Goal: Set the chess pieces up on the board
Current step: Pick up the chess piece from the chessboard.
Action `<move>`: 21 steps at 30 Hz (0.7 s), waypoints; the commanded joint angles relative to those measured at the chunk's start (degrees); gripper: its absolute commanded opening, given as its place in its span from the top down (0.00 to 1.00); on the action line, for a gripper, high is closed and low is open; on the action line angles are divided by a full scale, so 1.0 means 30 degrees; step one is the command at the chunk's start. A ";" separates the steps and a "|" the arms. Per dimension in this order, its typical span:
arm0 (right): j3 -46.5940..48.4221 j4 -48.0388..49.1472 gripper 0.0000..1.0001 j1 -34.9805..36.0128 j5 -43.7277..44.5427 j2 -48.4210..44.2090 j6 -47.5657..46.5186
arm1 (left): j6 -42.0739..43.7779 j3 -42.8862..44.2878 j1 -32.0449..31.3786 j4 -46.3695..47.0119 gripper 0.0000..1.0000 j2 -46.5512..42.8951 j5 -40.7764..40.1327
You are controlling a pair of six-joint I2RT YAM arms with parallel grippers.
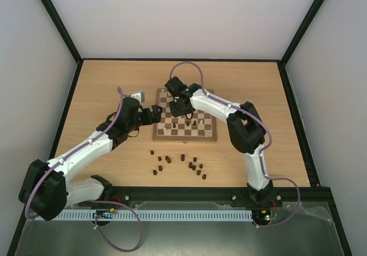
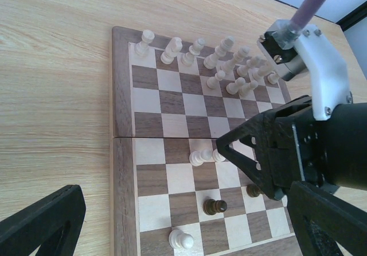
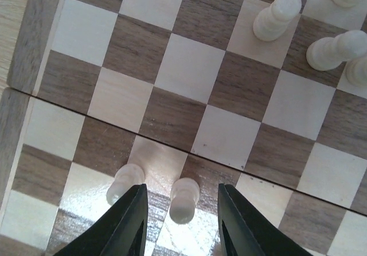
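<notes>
The board point(image 1: 209, 134) lies mid-table. Cream chess pieces point(image 2: 198, 48) crowd its far rows in the left wrist view. Two cream pawns point(image 2: 200, 156) stand mid-board. A dark pawn point(image 2: 215, 206) and a cream pawn point(image 2: 180, 239) stand nearer. My right gripper point(image 3: 182, 190) is open, its jaws on either side of one cream pawn point(image 3: 183, 200) without touching it. The second cream pawn point(image 3: 123, 182) stands just outside the left finger. It hovers over the board in the top view point(image 1: 182, 108). My left gripper point(image 1: 155, 115) is open and empty at the board's left edge.
Several dark pieces point(image 1: 180, 163) lie scattered on the wooden tabletop between the board and the arm bases. More cream pieces point(image 3: 332, 49) stand at the upper right of the right wrist view. A black frame borders the table point(image 1: 103, 89).
</notes>
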 commanded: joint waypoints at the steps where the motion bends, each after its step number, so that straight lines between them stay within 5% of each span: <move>1: 0.0848 -0.1354 0.65 0.0071 0.0712 0.0744 0.0188 | 0.0252 0.0104 0.0113 -0.0179 0.00 -0.0426 -0.0244; 21: 0.0310 -0.1441 0.84 0.0069 0.0950 0.0898 0.0130 | 0.0240 0.0087 0.0113 -0.0101 0.00 -0.0310 -0.0173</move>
